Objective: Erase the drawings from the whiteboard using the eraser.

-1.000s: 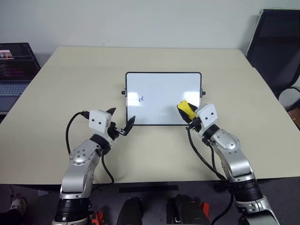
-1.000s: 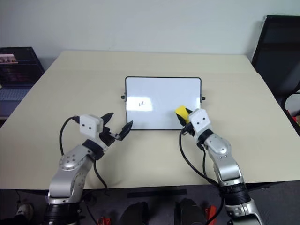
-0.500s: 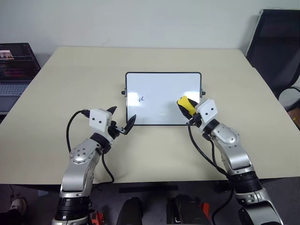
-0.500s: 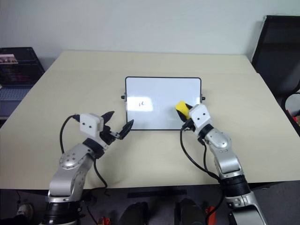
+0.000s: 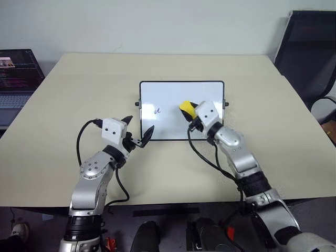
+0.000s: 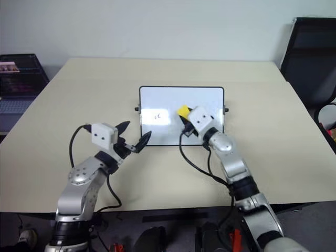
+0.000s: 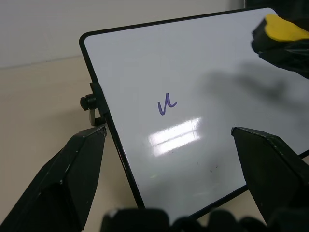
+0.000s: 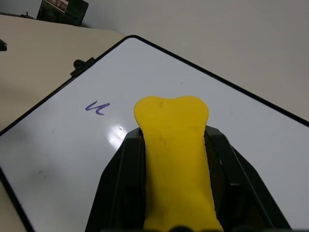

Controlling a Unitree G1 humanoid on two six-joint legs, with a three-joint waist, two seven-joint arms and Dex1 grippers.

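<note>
The right gripper (image 5: 188, 111) clamps the yellow eraser (image 5: 186, 108) over the whiteboard (image 5: 168, 94) beside 1 drawing (image 5: 157, 111), while the left gripper (image 5: 137, 132) hangs open near its corner.

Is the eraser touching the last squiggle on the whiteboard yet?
Apart. In the right wrist view, bare white board separates the eraser, held in the right gripper, from the squiggle on the whiteboard.

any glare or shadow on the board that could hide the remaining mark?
Left wrist view: bright glare patch on the whiteboard just below the squiggle, not covering it; soft shadow under the eraser. Right wrist view: small glare spot beside the squiggle, mark legible.
</note>
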